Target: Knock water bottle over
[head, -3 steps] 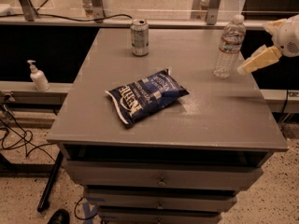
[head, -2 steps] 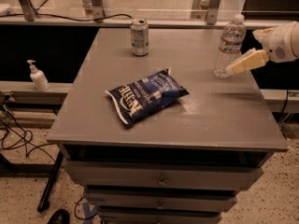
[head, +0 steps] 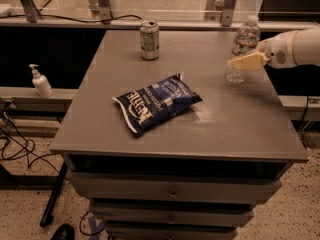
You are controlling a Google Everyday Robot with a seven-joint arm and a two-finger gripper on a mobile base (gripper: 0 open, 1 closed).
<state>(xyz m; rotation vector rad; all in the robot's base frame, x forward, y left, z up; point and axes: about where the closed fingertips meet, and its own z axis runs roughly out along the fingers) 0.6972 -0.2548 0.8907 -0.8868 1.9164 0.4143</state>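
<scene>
Claw (head: 245, 62) is right on the water bottle (head: 245, 36), far right corner of the desk (head: 225, 119)!

It comes in sideways over the right edge at mid-height, which looks set up for a grasp, not a shove. The bottle stands upright, and the claw crosses in front of its lower body, seemingly touching. The claw is still parted, and closing.

Matt table (head: 240, 124), glossy chip bag (head: 157, 103), metal can (head: 149, 40), clear plastic water bottle (head: 246, 38), smooth gripper (head: 237, 63) at it
</scene>
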